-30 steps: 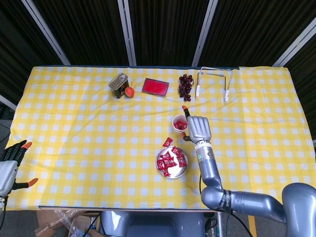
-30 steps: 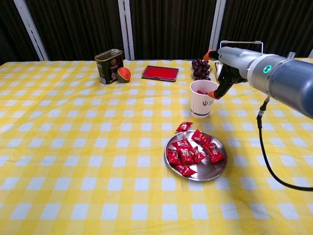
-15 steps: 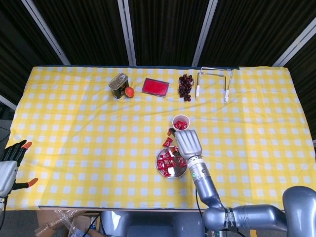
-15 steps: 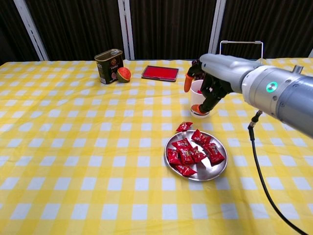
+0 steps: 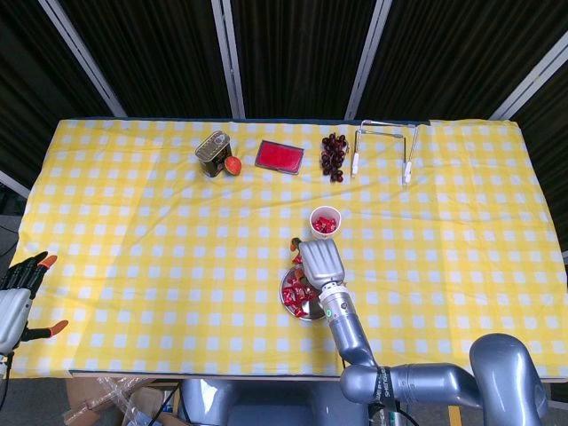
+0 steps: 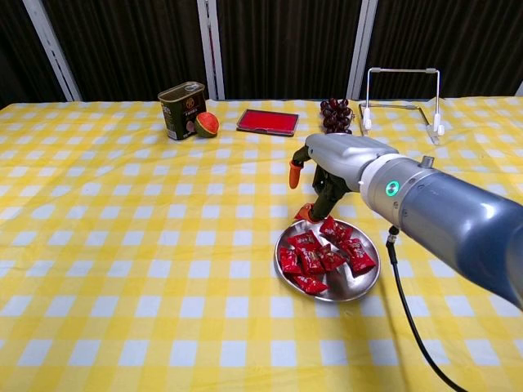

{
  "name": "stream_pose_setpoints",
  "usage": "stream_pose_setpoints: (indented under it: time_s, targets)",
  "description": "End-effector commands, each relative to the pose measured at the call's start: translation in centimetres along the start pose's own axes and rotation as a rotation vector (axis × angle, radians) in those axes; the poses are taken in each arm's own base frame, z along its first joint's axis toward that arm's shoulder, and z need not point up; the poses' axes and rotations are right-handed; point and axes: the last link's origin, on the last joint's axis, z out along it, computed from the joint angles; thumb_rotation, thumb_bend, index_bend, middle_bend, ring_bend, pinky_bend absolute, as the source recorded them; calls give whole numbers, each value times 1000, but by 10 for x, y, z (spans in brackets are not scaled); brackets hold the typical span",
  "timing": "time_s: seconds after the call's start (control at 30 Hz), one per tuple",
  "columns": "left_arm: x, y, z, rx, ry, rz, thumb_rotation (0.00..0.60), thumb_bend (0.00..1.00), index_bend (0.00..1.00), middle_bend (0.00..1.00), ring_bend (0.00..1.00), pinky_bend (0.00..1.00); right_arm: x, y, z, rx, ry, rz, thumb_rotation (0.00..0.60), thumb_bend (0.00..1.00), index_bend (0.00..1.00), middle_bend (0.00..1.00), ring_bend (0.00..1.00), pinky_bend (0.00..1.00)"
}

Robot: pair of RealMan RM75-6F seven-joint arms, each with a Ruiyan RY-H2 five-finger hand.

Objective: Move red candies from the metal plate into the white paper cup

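Nearest, at the left near corner of the bench [image 5: 133, 266], the left robot hand [image 5: 16, 297] hangs with fingers spread, holding nothing. Further in, the metal plate [image 6: 347, 290] holds a heap of red candies [image 6: 315, 257]. The right robot hand [image 6: 327, 167] hovers over the plate's far left rim, fingers curled downward toward the candies (whether it grips one I cannot tell). Beyond it stands the white paper cup [image 5: 325, 220], red candies inside. Farthest off sit a tin can [image 6: 181, 110], a red tray [image 6: 267, 122], dark grapes [image 6: 336, 113] and a wire rack [image 6: 402, 98].
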Motion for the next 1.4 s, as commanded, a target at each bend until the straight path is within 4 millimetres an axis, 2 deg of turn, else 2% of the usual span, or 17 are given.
stream_pose_setpoints:
  time_s: [0.03,0.27,0.6,1.03,1.4]
  targets:
    - [0,0,0,1,-3,-3,600,27,0,0,0,0,-10,-3,9,-12,-18,1,600,371,401,868,908,1000]
    - [0,-1,2,7,-11,-9,600,27,0,0,0,0,-19,4,22,-48,-29,5,600,371,402,868,908,1000]
    - [0,-1,2,12,-19,-11,600,27,0,0,0,0,-21,4,30,-61,-30,14,600,371,402,868,908,1000]
    - [0,-1,2,12,-22,-13,600,27,0,0,0,0,-21,15,32,-103,-38,-4,600,371,402,868,908,1000]
    - [0,0,2,12,-21,-10,600,27,0,0,0,0,-16,3,27,-64,-25,36,600,371,402,868,908,1000]
